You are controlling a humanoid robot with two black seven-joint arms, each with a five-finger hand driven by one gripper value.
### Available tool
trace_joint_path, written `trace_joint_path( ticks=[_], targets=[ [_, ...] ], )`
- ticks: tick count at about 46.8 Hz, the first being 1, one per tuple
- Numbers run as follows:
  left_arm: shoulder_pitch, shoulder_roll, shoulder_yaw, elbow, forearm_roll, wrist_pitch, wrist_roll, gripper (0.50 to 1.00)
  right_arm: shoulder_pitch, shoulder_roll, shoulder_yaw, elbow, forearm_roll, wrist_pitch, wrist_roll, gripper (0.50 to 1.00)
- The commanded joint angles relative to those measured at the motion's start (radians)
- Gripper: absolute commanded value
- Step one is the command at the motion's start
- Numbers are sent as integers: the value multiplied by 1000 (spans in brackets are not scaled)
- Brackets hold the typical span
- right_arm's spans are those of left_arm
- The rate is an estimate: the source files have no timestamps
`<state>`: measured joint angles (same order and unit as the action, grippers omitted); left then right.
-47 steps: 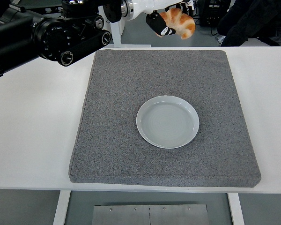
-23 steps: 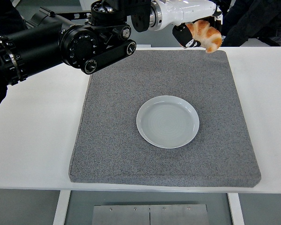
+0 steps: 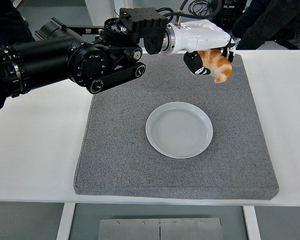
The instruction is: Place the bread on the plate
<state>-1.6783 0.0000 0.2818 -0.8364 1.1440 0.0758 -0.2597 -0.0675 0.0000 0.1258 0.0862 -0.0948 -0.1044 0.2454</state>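
- My left hand (image 3: 206,56) grips the bread (image 3: 216,64), fingers closed, above the mat's far side.
- Plate (image 3: 179,130) empty; carry-over and release remain.

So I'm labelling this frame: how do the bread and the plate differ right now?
The bread is golden-brown and lumpy; the plate is pale grey-green, round and smooth. The bread is held in the air by the left hand, while the plate lies flat on the grey mat and holds nothing. The bread looks smaller than the plate. Both are over the mat.
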Motion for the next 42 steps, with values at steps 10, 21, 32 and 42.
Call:
trace_joint_path(
  ticks=[10,21,32,42],
  targets=[
    [3,0,74,-18,31,1,-3,500,0,0,0,0,0,0,0,1000],
    [5,0,82,-72,37,1,-12,500,0,0,0,1,0,0,0,1000],
    [51,0,135,-102,82,4,-10,500,0,0,0,1,0,0,0,1000],
    [80,0,160,-101,126,9,-9,500,0,0,0,1,0,0,0,1000]
  ],
)
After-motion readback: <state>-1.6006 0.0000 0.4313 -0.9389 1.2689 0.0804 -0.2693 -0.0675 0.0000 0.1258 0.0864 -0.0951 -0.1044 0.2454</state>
